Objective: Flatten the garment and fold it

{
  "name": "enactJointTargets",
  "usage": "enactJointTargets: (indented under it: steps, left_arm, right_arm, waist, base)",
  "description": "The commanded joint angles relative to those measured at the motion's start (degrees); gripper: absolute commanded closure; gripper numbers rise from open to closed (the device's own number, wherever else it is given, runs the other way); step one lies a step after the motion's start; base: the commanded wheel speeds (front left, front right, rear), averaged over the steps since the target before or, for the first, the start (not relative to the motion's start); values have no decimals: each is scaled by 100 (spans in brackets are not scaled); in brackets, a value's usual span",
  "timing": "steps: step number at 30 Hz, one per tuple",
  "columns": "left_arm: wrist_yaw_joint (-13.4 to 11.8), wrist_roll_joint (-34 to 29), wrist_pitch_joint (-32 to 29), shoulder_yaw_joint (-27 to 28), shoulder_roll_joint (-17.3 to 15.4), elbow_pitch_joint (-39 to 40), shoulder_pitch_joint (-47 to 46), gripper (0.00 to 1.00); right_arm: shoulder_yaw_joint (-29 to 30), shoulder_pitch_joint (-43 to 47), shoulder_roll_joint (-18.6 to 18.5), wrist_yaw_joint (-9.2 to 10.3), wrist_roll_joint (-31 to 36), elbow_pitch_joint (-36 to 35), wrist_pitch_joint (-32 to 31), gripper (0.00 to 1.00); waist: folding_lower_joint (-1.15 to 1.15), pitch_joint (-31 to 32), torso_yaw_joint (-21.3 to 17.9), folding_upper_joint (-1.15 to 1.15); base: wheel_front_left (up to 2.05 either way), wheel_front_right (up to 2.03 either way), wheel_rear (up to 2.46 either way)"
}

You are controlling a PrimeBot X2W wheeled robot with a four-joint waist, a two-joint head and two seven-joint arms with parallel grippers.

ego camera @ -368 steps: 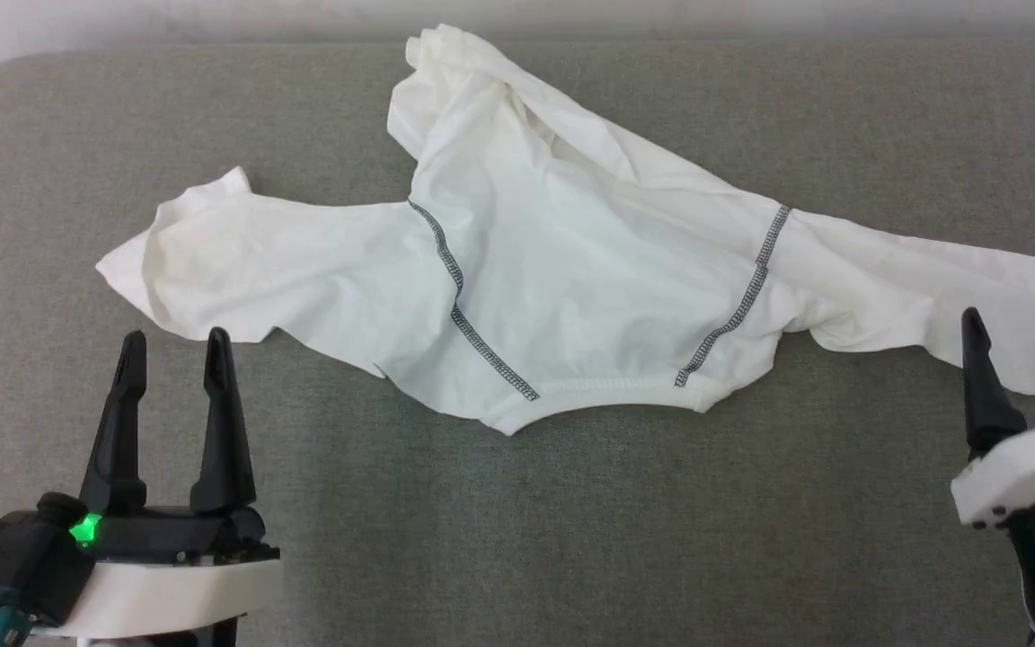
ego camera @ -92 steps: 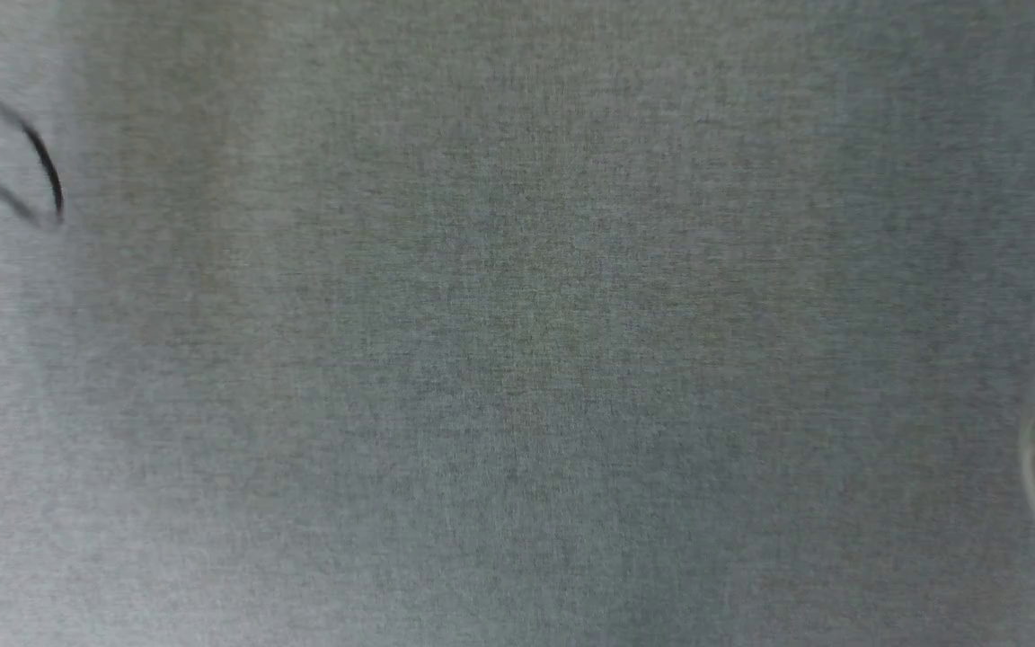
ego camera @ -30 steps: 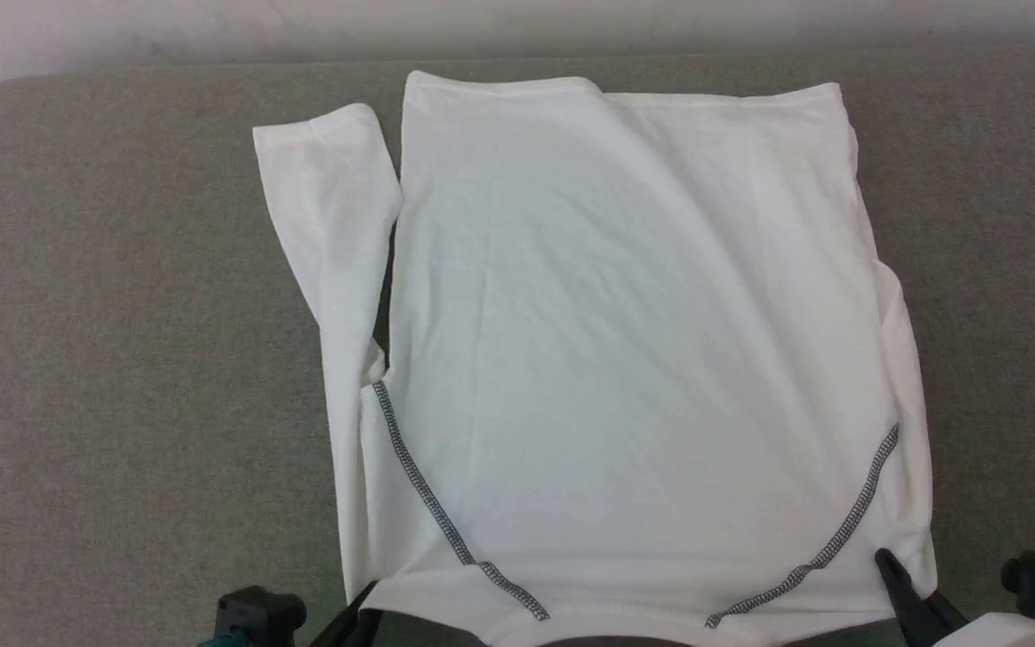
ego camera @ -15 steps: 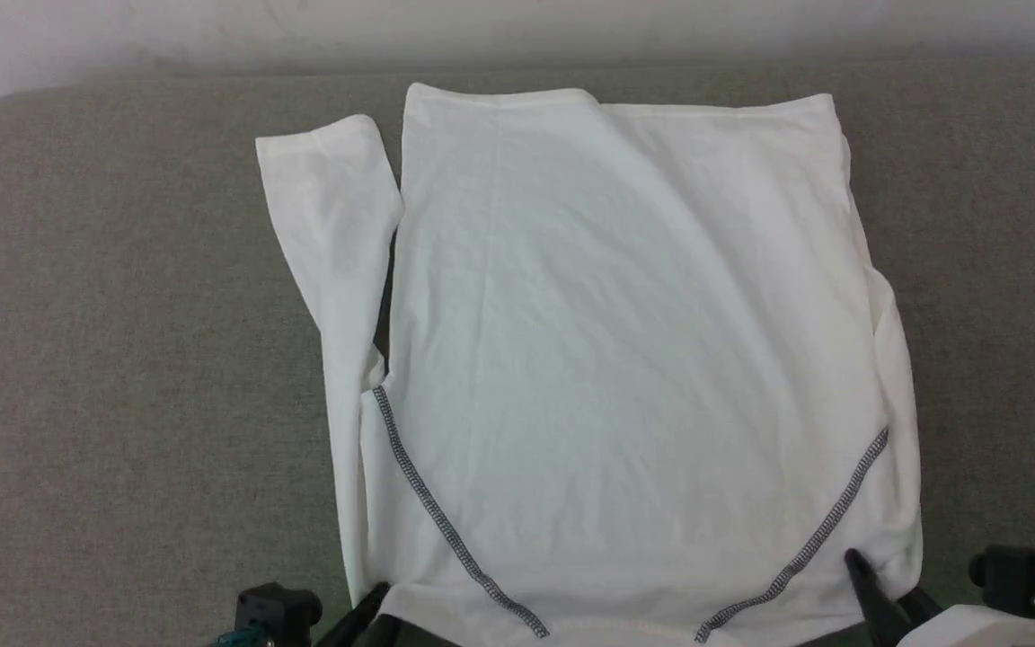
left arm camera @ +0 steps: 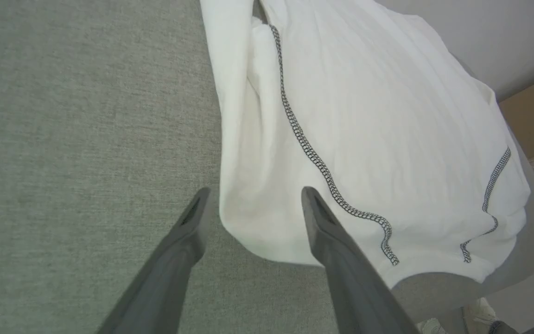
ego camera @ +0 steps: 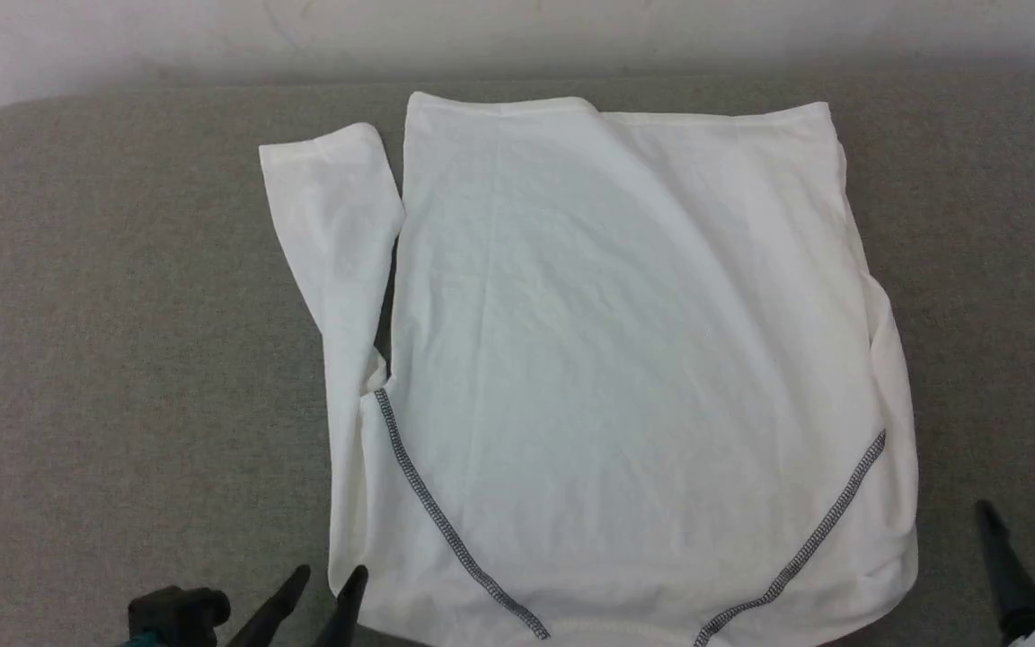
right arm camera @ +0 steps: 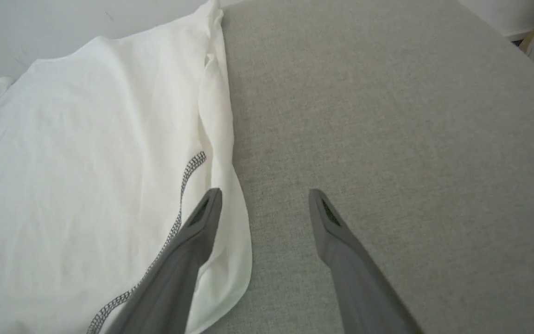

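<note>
Head view: the garment [ego camera: 625,359] is laid flat; the left gripper [ego camera: 330,575] and right gripper [ego camera: 1016,514] are held spread apart, empty, beside its near corners.

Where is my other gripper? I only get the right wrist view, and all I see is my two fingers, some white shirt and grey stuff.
Observer: The left gripper is at the near left corner of the garment, jaws open, gripping nothing.
Operator: Is the shirt flat over there?
Observer: Mostly. The sleeve on that side lies straight alongside the body, pointing away from the robot.
Operator: Is there a zigzag line there too?
Observer: Yes, a dark zigzag seam runs diagonally from that sleeve toward the near edge.
</note>
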State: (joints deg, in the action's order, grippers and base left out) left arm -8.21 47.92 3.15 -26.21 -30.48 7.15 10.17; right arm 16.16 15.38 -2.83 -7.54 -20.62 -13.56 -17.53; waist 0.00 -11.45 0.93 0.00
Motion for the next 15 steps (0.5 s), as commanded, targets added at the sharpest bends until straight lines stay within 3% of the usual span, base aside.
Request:
enactJointTargets:
  steps: [1,5,8,11,15]
  left_arm:
    - [-43,74,-11,76,-75,141,83,0]
    - [-191,132,195,437,-208,682,177,0]
    - [-487,-198,763,803,-150,913,56,0]
    - [-679,-741,1087,978,15,996,-135,0]
    - [-817,-1702,1179,1166,580,1055,-420,0]
  right_arm:
    - [91,-42,-5,5,46,-147,49,0]
    - [167,-194,-5,5,194,-596,281,0]
    - [27,-306,-5,5,306,-788,603,0]
    - [-207,-381,-5,5,632,-877,979,0]
    - [-497,-456,-5,5,929,-774,1444,0]
  waist:
    - [0,26,-3,0]
    - [0,76,4,0]
    - [0,84,21,0]
    - [0,77,34,0]
    - [0,68,47,0]
  base:
    - [0,0,0]
    - [0,0,0]
    - [0,0,0]
    - [0,0,0]
    - [0,0,0]
